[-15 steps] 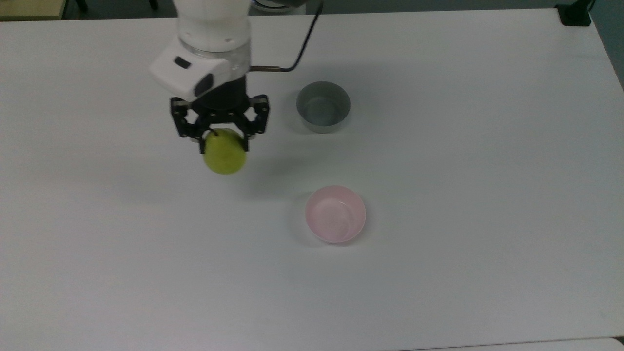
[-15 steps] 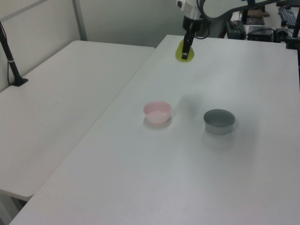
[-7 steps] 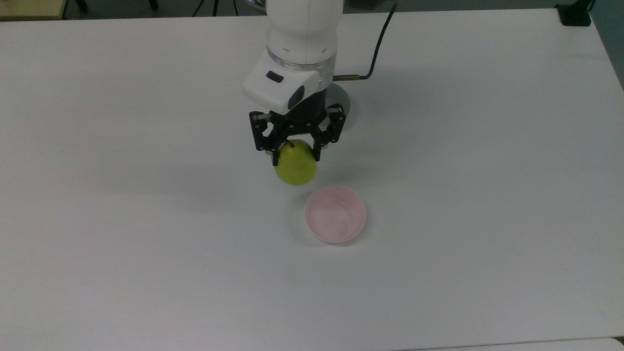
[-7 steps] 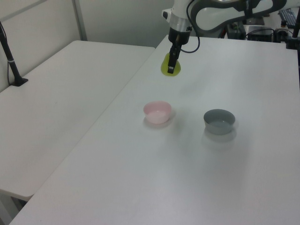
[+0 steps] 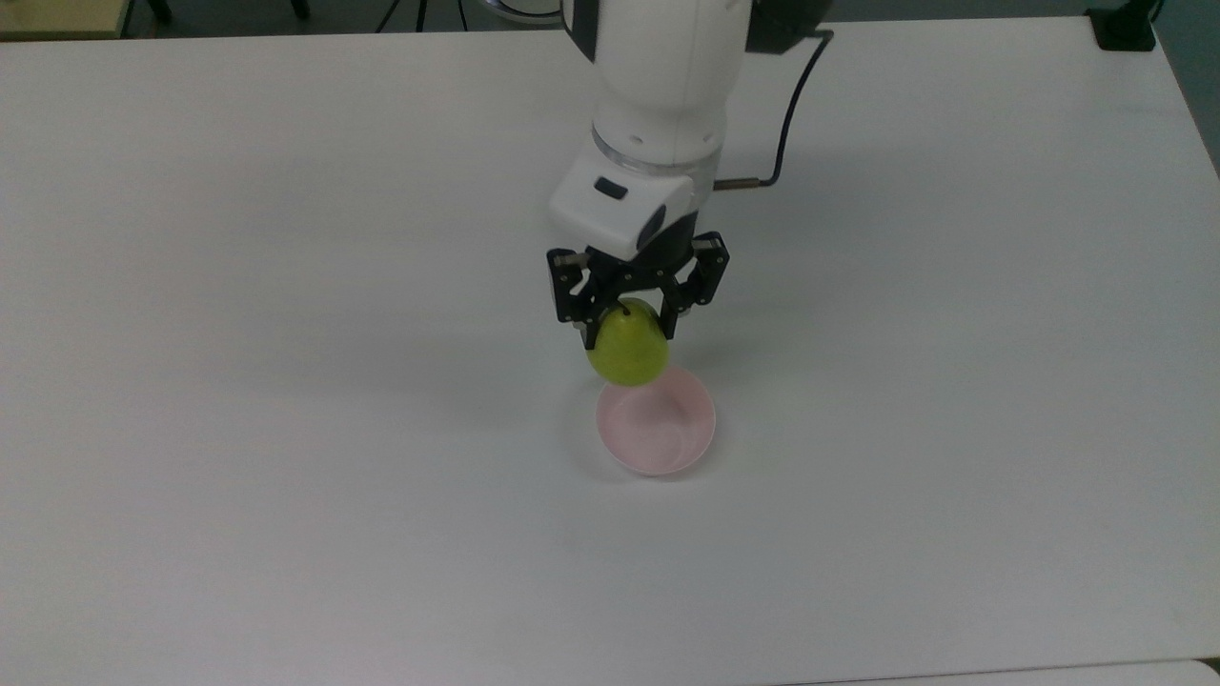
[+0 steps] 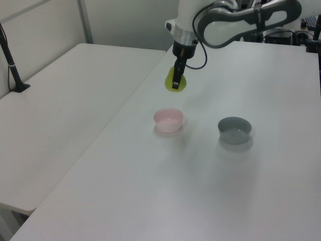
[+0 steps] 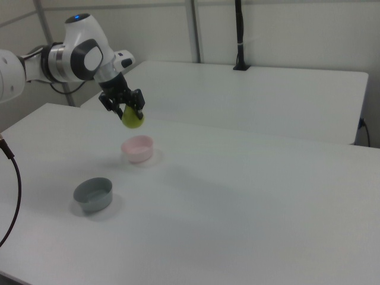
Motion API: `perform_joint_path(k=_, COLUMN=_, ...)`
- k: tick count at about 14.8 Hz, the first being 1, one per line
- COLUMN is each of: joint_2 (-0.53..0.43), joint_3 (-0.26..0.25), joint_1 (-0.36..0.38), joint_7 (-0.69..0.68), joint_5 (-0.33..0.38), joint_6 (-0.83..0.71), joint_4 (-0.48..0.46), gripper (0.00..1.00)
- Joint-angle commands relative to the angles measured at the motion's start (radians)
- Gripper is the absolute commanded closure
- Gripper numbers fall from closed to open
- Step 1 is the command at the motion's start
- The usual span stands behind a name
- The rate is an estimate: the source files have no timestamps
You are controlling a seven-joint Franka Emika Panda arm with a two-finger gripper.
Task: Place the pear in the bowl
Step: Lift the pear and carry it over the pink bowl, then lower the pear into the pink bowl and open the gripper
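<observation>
My gripper (image 5: 627, 329) (image 6: 175, 81) (image 7: 129, 113) is shut on the yellow-green pear (image 5: 627, 354) (image 6: 176, 83) (image 7: 133, 120), holding it by its upper part with the dark stem up between the fingers. The pear hangs in the air well above the table. In the top view it overlaps the upper rim of the pale pink bowl (image 5: 658, 427). The pink bowl (image 6: 168, 120) (image 7: 138, 148) stands upright on the white table, below the pear in the left view and the right view.
A grey straight-sided bowl (image 6: 234, 129) (image 7: 93, 195) stands on the table (image 5: 286, 381) beside the pink one; in the top view my arm covers it. A black cable (image 5: 791, 114) trails from my wrist. A second white table (image 6: 55, 100) adjoins on the left view's left.
My arm has carried the pear toward the top view's right and lower side, from beside the grey bowl to above the pink bowl's rim. The grip has not changed.
</observation>
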Motion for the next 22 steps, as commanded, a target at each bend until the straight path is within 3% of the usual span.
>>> perform_joint_path(k=1, joint_2=0.075, joint_3=-0.007, joint_1=0.025, joint_7=0.036, joint_5=0.019, joint_6=0.044, joint_4=0.024, gripper=0.64)
perform_joint_path(k=5, joint_2=0.132, joint_3=-0.001, joint_1=0.027, joint_7=0.068, joint_5=0.018, joint_6=0.118, joint_4=0.025, gripper=0.63)
perform_joint_path(k=13, joint_2=0.176, joint_3=0.001, joint_1=0.042, joint_7=0.086, joint_5=0.018, joint_6=0.156, joint_4=0.022, gripper=0.48)
perform_joint_path(k=15, joint_2=0.176, joint_3=0.001, joint_1=0.039, joint_7=0.095, joint_5=0.016, joint_6=0.158, joint_4=0.022, gripper=0.4)
perform_joint_path(k=16, joint_2=0.176, joint_3=0.001, joint_1=0.039, joint_7=0.095, joint_5=0.017, joint_6=0.158, joint_4=0.021, gripper=0.23)
perform_joint_path(k=18, joint_2=0.176, joint_3=0.001, joint_1=0.039, joint_7=0.097, joint_5=0.017, joint_6=0.158, joint_4=0.021, gripper=0.18)
perform_joint_path(k=19, joint_2=0.176, joint_3=0.001, joint_1=0.039, joint_7=0.097, joint_5=0.016, joint_6=0.158, joint_4=0.021, gripper=0.0)
perform_joint_path(k=22, joint_2=0.175, joint_3=0.001, joint_1=0.039, joint_7=0.097, joint_5=0.016, joint_6=0.158, joint_4=0.021, gripper=0.0)
